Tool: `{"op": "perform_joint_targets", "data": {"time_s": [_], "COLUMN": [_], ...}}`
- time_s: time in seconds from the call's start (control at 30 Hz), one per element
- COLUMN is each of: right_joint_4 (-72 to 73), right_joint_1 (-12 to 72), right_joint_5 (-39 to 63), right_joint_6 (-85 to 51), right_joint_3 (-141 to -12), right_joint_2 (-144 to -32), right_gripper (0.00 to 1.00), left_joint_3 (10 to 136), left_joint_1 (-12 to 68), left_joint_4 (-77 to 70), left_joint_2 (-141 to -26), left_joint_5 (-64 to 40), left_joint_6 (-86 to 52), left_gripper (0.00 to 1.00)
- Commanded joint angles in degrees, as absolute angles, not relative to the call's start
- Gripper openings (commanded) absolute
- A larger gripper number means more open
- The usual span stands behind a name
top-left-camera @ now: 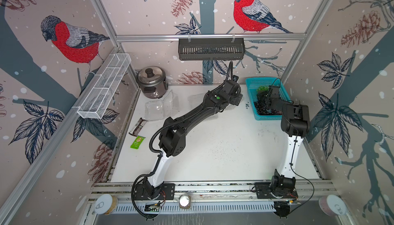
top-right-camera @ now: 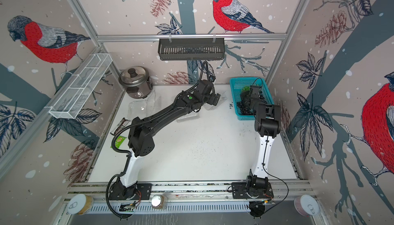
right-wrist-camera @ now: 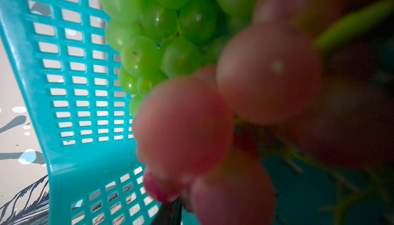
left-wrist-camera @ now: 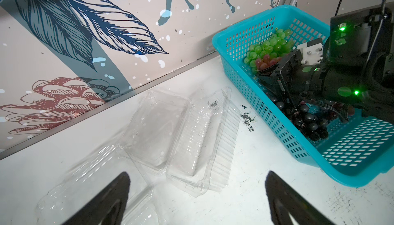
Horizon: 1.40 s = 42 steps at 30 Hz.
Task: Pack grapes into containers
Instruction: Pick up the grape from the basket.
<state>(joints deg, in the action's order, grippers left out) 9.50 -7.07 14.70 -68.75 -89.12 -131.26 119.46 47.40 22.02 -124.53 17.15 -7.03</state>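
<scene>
The grapes lie in a turquoise basket [top-left-camera: 251,85] [left-wrist-camera: 234,42] at the back right: a green bunch [left-wrist-camera: 268,45] [right-wrist-camera: 153,32], a red bunch [left-wrist-camera: 265,61] [right-wrist-camera: 266,74] and a dark bunch [left-wrist-camera: 309,123]. My right gripper [top-left-camera: 263,98] [left-wrist-camera: 264,74] reaches down into the basket, shut on the red bunch, which fills the right wrist view; one finger [right-wrist-camera: 170,213] shows beneath it. Clear clamshell containers [left-wrist-camera: 162,128] [left-wrist-camera: 85,183] [top-left-camera: 158,106] lie open and empty on the white table. My left gripper [left-wrist-camera: 197,173] [top-left-camera: 237,100] hovers open over them, holding nothing.
A steel rice cooker [top-left-camera: 151,83] stands at the back left. A dark snack wrapper [top-left-camera: 138,126] and a green packet [top-left-camera: 137,141] lie near the left edge. A black shelf [top-left-camera: 211,49] hangs on the back wall and a white wire rack [top-left-camera: 104,85] on the left wall.
</scene>
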Motion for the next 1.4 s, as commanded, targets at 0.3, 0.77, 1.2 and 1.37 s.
{"op": "perform_joint_targets", "data": {"time_s": [0.3, 0.77, 1.2, 1.37], "right_joint_4": [8.6, 8.2, 4.6, 2.3], "right_joint_1": [-6.9, -6.5, -5.9, -5.5], "right_joint_5": [14.8, 12.7, 12.2, 13.5], "right_joint_6": [-69.9, -71.1, -58.8, -53.3], "right_joint_3": [-92.7, -94.0, -93.5, -93.0], "right_joint_2": [-133.0, -134.2, -126.6, -122.6], "right_gripper": [0.35, 0.14, 0.03, 0.02], "left_joint_3": [119.0, 119.0, 120.7, 120.8], "left_joint_1": [47.3, 46.7, 44.5, 43.3], "left_joint_4": [20.7, 20.2, 21.7, 22.3], "left_joint_2": [-124.6, -124.6, -124.5, -123.6], "left_joint_5": [18.9, 18.4, 11.5, 7.3], "left_joint_6": [-6.5, -6.7, -11.5, -14.8], "left_gripper": [0.97, 0.97, 0.97, 0.97]}}
